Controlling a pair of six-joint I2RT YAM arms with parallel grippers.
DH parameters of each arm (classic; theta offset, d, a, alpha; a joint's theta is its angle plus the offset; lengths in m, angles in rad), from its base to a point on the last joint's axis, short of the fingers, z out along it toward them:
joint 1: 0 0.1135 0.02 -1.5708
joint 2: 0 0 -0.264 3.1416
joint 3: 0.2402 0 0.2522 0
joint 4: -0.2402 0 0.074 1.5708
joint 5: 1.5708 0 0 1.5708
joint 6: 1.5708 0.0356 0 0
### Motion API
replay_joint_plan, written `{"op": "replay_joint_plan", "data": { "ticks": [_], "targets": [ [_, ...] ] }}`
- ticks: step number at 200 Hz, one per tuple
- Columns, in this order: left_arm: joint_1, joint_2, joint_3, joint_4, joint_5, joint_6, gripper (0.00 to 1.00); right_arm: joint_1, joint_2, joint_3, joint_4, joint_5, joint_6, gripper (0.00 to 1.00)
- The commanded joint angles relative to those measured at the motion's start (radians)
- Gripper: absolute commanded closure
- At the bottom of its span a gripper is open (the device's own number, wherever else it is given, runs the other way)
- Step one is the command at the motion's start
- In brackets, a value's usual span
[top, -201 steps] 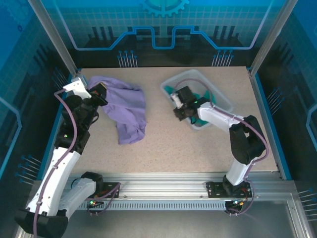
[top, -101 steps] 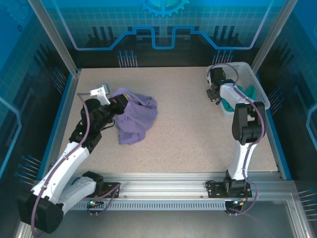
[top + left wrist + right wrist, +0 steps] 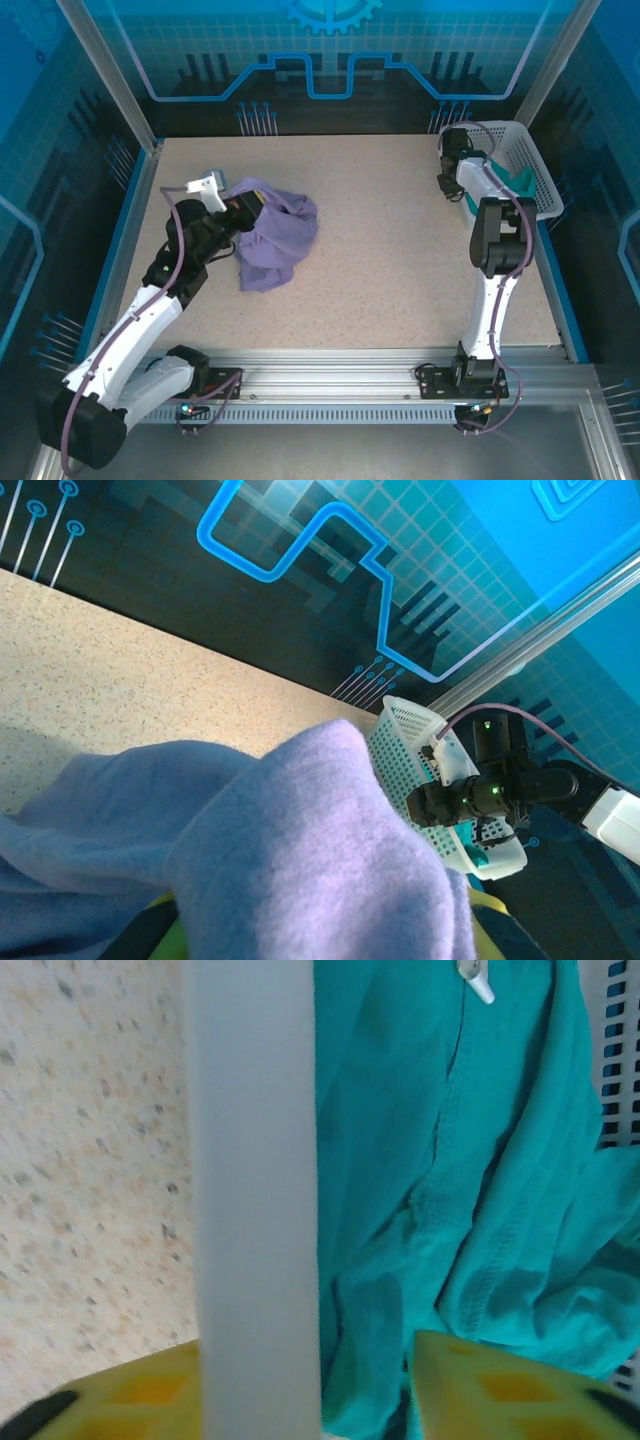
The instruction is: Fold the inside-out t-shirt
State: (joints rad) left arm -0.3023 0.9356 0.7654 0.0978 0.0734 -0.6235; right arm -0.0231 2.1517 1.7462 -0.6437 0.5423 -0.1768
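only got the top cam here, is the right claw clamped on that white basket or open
observer: Open. In the right wrist view the basket has its rim standing between the fingers of the right claw, with a clear gap on one side.
operator: what's the teal stuff in there
observer: A crumpled teal garment; stitched seams run across it.
operator: and the left claw, has it got the shirt
observer: It looks so. In the left wrist view the lavender t-shirt is bunched right across the left claw, hiding most of its fingers, and the claw appears shut on the fabric.
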Motion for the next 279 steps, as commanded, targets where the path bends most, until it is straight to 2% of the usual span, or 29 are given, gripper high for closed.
{"op": "replay_joint_plan", "data": {
  "ticks": [1, 25, 44, 64, 89, 94, 105, 150, 204, 221, 241, 256, 267, 279],
  "targets": [
    [-0.02, 0.019, 0.019, 0.037, 0.031, 0.013, 0.85, 0.025, -0.073, 0.033, -0.052, -0.021, 0.013, 0.38],
    [-0.061, 0.046, 0.079, 0.001, 0.04, 0.055, 0.83, 0.116, -0.237, -0.022, -0.013, -0.06, 0.02, 0.27],
    [-0.088, 0.054, 0.113, -0.012, 0.032, 0.075, 0.82, 0.216, -0.38, -0.125, 0.046, -0.149, 0.046, 0.24],
    [-0.109, 0.06, 0.126, 0.006, 0.042, 0.077, 0.81, 0.351, -0.538, -0.323, 0.173, -0.327, 0.075, 0.24],
    [-0.122, 0.059, 0.136, 0.002, 0.062, 0.079, 0.81, 0.467, -0.659, -0.584, 0.426, -0.689, 0.147, 0.24],
    [-0.122, 0.057, 0.137, 0.001, 0.067, 0.079, 0.81, 0.478, -0.663, -0.61, 0.462, -0.727, 0.158, 0.24],
    [-0.123, 0.048, 0.138, -0.008, 0.077, 0.083, 0.81, 0.511, -0.652, -0.652, 0.535, -0.811, 0.172, 0.23],
    [-0.126, -0.024, 0.097, -0.03, 0.057, 0.104, 0.8, 0.586, -0.444, -0.558, 0.642, -0.906, 0.133, 0.23],
    [-0.126, -0.067, 0.081, -0.081, 0.019, 0.12, 0.8, 0.616, -0.182, -0.306, 0.636, -0.824, 0.076, 0.29],
    [-0.126, -0.074, 0.077, -0.089, 0.011, 0.127, 0.8, 0.616, -0.135, -0.262, 0.629, -0.83, 0.053, 0.38],
    [-0.126, -0.08, 0.073, -0.1, -0.009, 0.138, 0.8, 0.618, -0.123, -0.247, 0.619, -0.882, 0.035, 0.68],
    [-0.126, -0.084, 0.071, -0.111, -0.045, 0.148, 0.8, 0.616, -0.157, -0.267, 0.606, -0.858, 0.028, 0.88],
    [-0.126, -0.086, 0.071, -0.122, -0.085, 0.158, 0.79, 0.611, -0.209, -0.296, 0.59, -0.818, 0.026, 0.96],
    [-0.125, -0.085, 0.071, -0.126, -0.139, 0.167, 0.79, 0.596, -0.289, -0.331, 0.565, -0.766, 0.036, 1.0]
  ]
}}
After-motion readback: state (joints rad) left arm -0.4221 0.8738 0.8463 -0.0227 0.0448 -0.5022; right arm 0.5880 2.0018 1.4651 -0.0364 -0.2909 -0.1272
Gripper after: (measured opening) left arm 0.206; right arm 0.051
